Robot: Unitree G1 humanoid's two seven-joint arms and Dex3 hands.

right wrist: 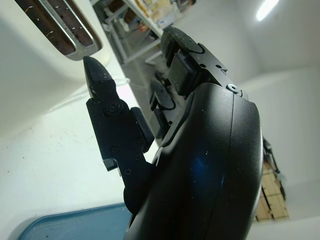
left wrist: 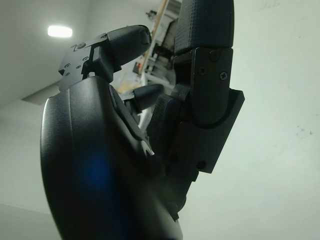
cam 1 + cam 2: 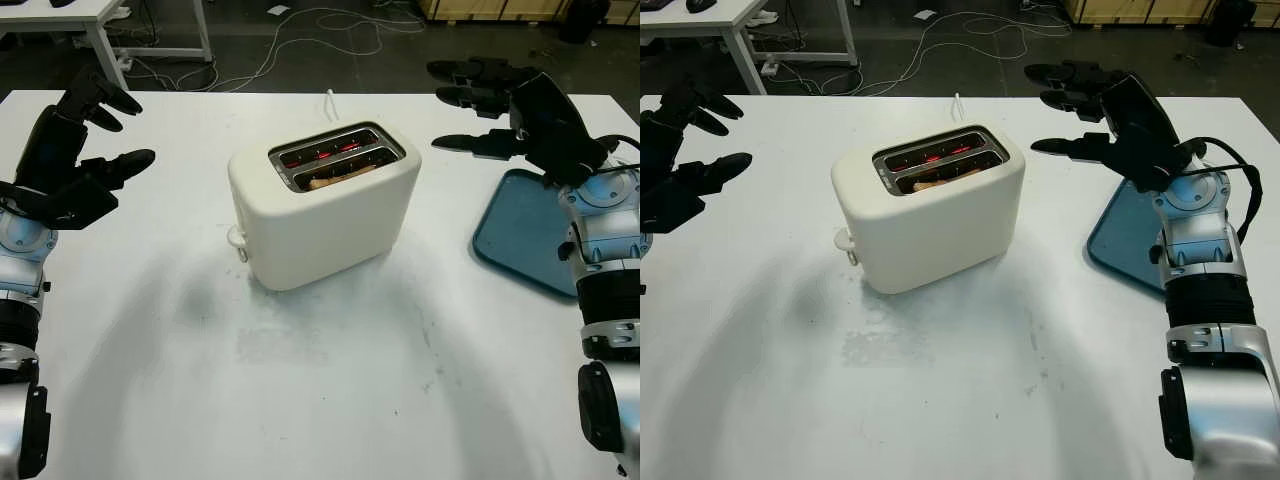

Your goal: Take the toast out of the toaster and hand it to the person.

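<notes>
toaster (image 3: pixel 322 205): cream-white body, dark slots glowing red inside
toast (image 3: pixel 340 176): golden brown, seen in the near slot
tray (image 3: pixel 525 232): dull blue, darker at the rim
tabletop (image 3: pixel 300 400): white, with faint grey smudges and specks
left hand (image 3: pixel 75 150): matte black
right hand (image 3: pixel 1110 115): matte black
forearms: silver-grey with black bands
floor: dark grey, crossed by white cables

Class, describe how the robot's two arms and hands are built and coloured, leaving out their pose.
Both hands, the left hand and the right hand, are matte black, with three thick segmented fingers and smooth rounded shells fixed by small screws. The forearms are silver-grey cylinders with black bands and black joint covers. A black cable loops beside the right wrist.
</notes>
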